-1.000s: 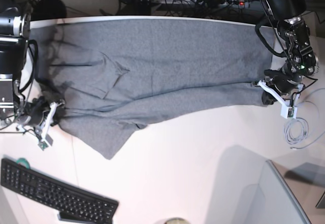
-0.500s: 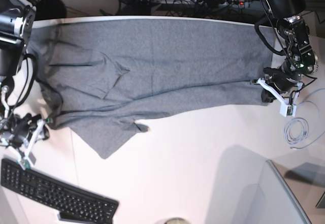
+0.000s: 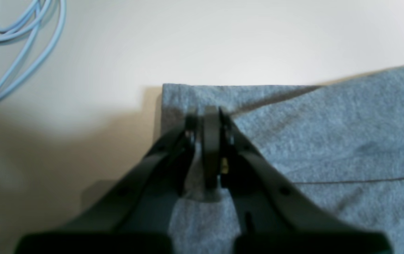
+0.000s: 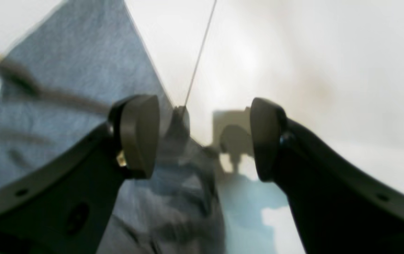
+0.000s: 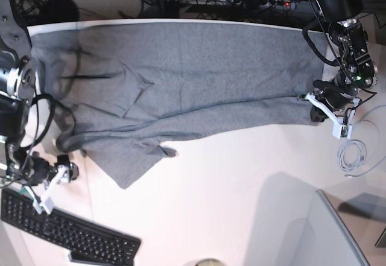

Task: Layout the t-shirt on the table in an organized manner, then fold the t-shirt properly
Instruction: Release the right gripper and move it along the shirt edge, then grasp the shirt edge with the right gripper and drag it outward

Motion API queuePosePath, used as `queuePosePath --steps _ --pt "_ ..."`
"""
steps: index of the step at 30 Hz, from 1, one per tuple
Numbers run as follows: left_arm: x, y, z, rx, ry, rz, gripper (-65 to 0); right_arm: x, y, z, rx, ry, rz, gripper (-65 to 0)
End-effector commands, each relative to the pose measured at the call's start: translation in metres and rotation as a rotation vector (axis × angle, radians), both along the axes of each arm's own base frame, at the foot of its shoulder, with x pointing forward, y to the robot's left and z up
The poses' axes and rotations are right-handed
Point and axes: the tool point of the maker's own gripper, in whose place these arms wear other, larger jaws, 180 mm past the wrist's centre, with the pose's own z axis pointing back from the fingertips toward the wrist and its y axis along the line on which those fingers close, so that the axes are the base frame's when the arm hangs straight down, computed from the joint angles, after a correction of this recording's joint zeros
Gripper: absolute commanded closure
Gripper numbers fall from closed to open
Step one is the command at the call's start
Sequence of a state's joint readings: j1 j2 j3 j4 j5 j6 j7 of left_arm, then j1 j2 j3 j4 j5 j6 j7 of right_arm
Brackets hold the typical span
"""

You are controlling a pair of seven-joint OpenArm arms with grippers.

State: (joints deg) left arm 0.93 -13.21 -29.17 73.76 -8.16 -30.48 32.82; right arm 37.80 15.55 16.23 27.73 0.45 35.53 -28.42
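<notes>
The grey t-shirt (image 5: 181, 73) lies spread across the far half of the white table (image 5: 229, 193), with a loose flap pointing toward the front at the left. My left gripper (image 5: 315, 114) is shut on the shirt's right front corner; the left wrist view shows the t-shirt (image 3: 329, 141) cloth pinched between the closed fingertips of the left gripper (image 3: 207, 118). My right gripper (image 5: 65, 171) stands open just off the shirt's left front edge, holding nothing. In the right wrist view the right gripper (image 4: 202, 137) has wide jaws, with the t-shirt (image 4: 64, 70) to its left.
A black keyboard (image 5: 66, 233) lies at the front left, close to the right gripper. A coiled light-blue cable (image 5: 351, 156) rests by the left gripper. A grey panel (image 5: 325, 230) fills the front right corner. Cables and a power strip (image 5: 253, 0) run behind the table.
My right gripper opened, let go of the t-shirt's left front edge and drew back toward the keyboard. The released edge settled on the table. The left gripper stayed shut in place.
</notes>
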Motion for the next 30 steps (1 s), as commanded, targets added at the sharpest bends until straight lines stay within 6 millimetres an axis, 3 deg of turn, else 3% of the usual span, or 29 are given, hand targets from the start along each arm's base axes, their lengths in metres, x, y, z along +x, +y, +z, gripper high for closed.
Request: queuePosePath --steps 1,8,10,12,14,16,17,20,23,28,30 --pt "0.01 0.007 0.015 0.014 -0.05 -0.004 0.0 0.02 -0.013 0.019 -0.006 -0.061 -0.05 -38.7" --pt "0.01 0.006 0.015 0.013 -0.05 -0.004 0.0 0.006 -0.01 -0.004 -0.049 -0.015 -0.05 -38.4" --pt "0.01 0.006 0.015 0.013 -0.05 -0.004 0.0 0.007 -0.015 0.004 -0.053 -0.064 -0.052 -37.7" --pt "0.01 0.006 0.015 0.013 -0.05 -0.004 0.0 0.003 -0.018 0.018 -0.066 -0.149 -0.018 -30.2" --pt "0.009 0.009 0.015 0.016 -0.05 0.0 0.0 -0.006 -0.011 0.035 -0.093 -0.243 0.016 -16.4" --pt "0.009 0.01 0.016 0.018 -0.051 0.003 0.0 -0.026 -0.01 0.047 -0.167 -0.269 0.035 -1.5" --pt "0.009 0.011 0.016 0.018 -0.051 0.004 0.0 -0.042 -0.011 0.045 -0.206 -0.233 0.05 0.0" --pt "0.009 0.009 0.015 0.017 -0.05 -0.002 0.0 -0.078 0.002 0.031 -0.242 -0.143 0.079 -0.3" --pt "0.009 0.005 0.014 0.011 -0.049 -0.004 0.0 -0.098 0.016 0.014 -0.219 -0.095 0.089 0.0" --pt "0.009 0.005 0.014 0.011 -0.049 -0.004 0.0 -0.106 0.022 -0.004 -0.188 -0.049 0.054 0.0" --pt "0.009 0.005 0.014 0.011 -0.049 -0.004 0.0 -0.105 0.035 -0.006 -0.19 -0.046 0.095 0.0"
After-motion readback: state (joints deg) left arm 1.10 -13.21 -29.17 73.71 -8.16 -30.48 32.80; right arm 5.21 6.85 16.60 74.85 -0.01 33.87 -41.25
